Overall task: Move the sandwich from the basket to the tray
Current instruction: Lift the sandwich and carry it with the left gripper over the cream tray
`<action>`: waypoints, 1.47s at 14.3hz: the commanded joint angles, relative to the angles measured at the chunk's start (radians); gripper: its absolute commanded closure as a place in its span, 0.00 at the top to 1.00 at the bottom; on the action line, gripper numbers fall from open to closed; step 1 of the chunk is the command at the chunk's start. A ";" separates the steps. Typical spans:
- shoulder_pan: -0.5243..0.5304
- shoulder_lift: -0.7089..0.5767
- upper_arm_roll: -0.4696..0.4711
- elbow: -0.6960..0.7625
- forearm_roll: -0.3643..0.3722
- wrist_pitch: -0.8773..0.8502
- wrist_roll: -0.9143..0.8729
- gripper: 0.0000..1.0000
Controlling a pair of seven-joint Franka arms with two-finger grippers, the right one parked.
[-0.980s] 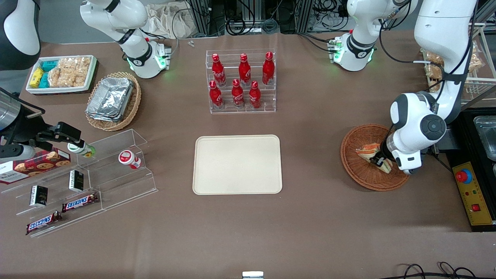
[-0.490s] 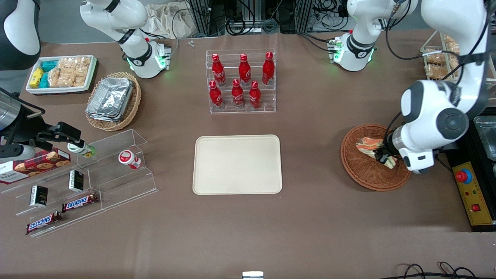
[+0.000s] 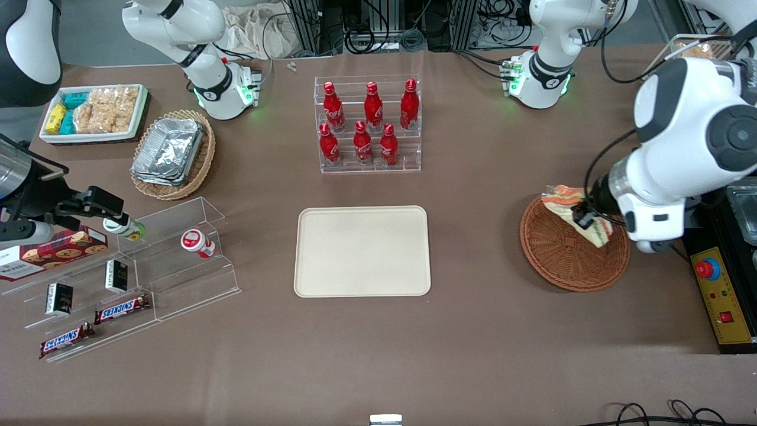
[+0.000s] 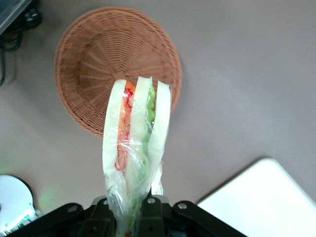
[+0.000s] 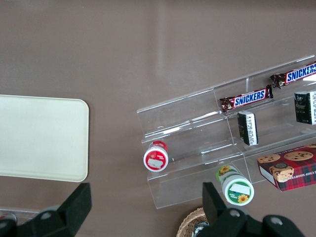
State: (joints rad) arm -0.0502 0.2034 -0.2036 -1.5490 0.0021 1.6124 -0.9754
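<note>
The wrapped sandwich (image 3: 569, 204) hangs in the air over the reddish-brown wicker basket (image 3: 562, 260), held by my left gripper (image 3: 585, 216), which is shut on it. In the left wrist view the sandwich (image 4: 136, 143) shows white bread with orange, red and green layers in clear film, its lower end clamped in the gripper (image 4: 132, 217). The basket (image 4: 94, 54) lies below it with nothing in it. The beige tray (image 3: 362, 251) lies flat mid-table, toward the parked arm's end from the basket, bare; its corner (image 4: 266, 197) shows in the wrist view.
A clear rack of red bottles (image 3: 368, 124) stands farther from the front camera than the tray. A yellow control box with a red button (image 3: 718, 290) sits beside the basket at the working arm's end. Acrylic snack shelves (image 3: 130, 278) and a foil-container basket (image 3: 172, 152) lie toward the parked arm's end.
The gripper has risen with the sandwich, lifting it out of the basket; the arm's wrist has moved up and nearer to the front camera. The basket stays in place.
</note>
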 commanded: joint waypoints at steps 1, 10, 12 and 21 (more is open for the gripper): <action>0.001 0.011 -0.051 0.027 0.010 -0.023 0.206 0.05; -0.270 0.152 -0.120 0.010 0.044 0.226 0.224 0.06; -0.312 0.226 -0.120 0.018 0.041 0.320 0.215 0.06; -0.388 0.468 -0.114 0.015 0.171 0.563 0.099 0.01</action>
State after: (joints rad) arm -0.4293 0.6546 -0.3272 -1.5560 0.1505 2.1643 -0.8523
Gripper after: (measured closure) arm 0.846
